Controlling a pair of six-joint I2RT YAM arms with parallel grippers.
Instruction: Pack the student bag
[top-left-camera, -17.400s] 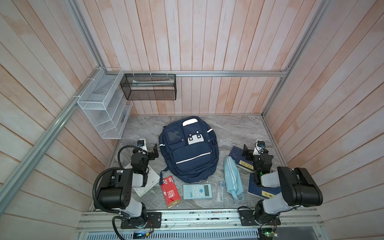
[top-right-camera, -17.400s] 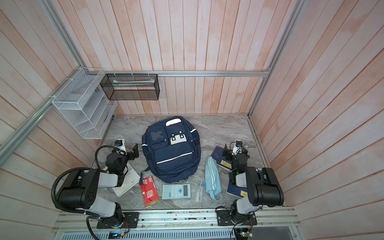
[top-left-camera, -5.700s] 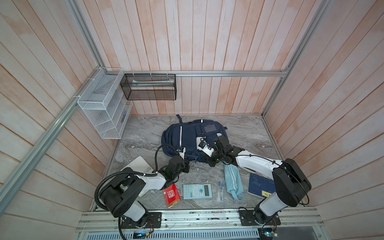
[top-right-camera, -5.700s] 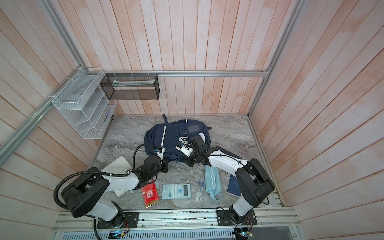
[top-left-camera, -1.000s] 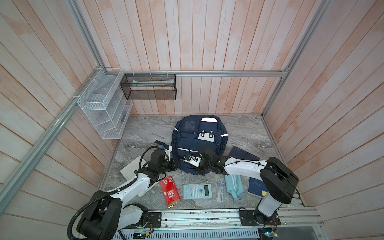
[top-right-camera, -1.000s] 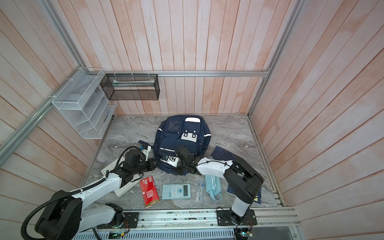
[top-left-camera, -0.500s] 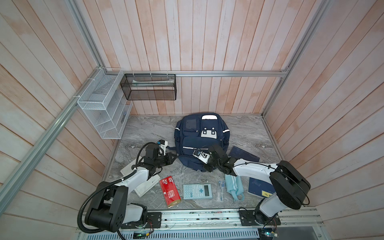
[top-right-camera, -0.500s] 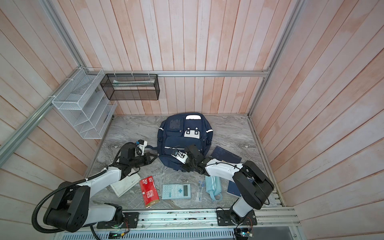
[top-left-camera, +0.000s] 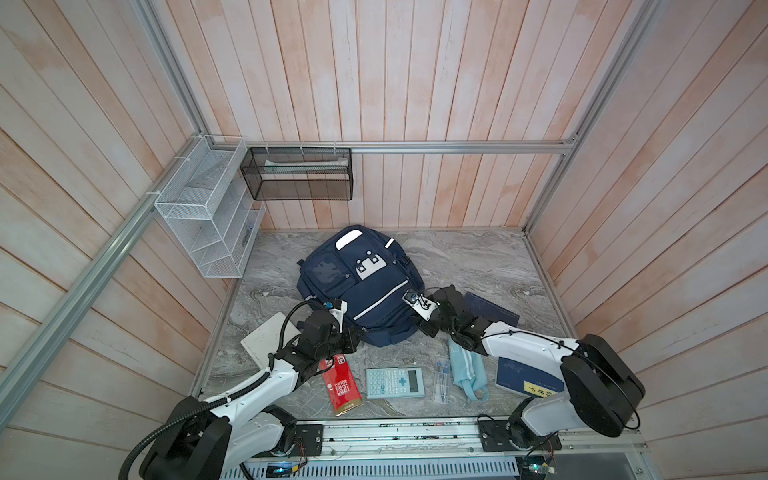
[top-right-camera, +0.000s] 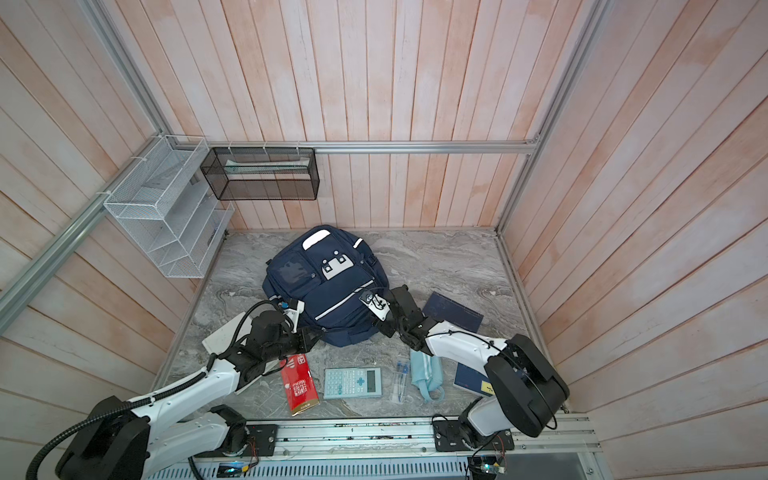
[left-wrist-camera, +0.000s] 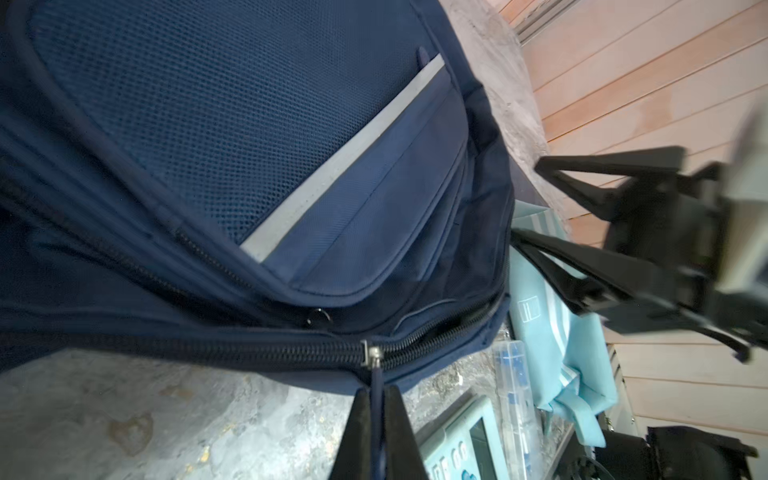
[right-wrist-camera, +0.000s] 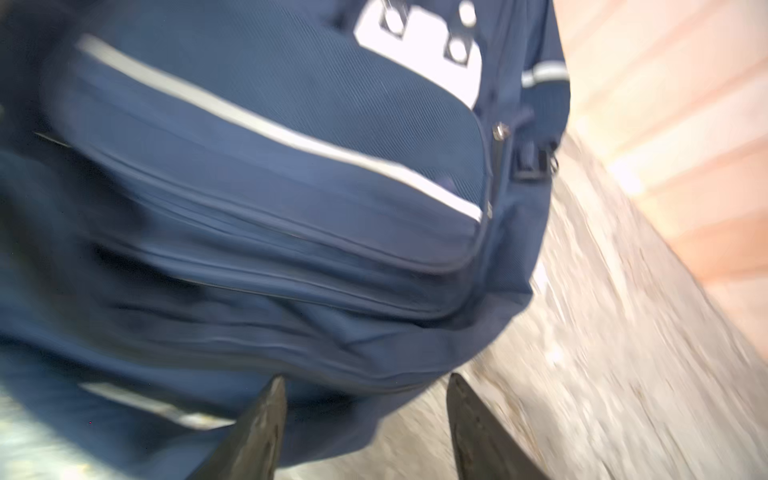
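The student bag (top-left-camera: 359, 297) lies flat on the grey table (top-left-camera: 465, 266), front side up, near the middle. The left gripper (left-wrist-camera: 376, 411) is clenched on the zipper pull (left-wrist-camera: 377, 380) at the bag's near edge. The right gripper (right-wrist-camera: 365, 380) has its jaws apart and empty, just beside the bag's near corner. The bag looks soft and rather empty, so I think it is light, it folds easily and it can slide on the smooth stone. The pull cord is a good hold, and the thick seam beside the zipper is the place to steady the fabric.
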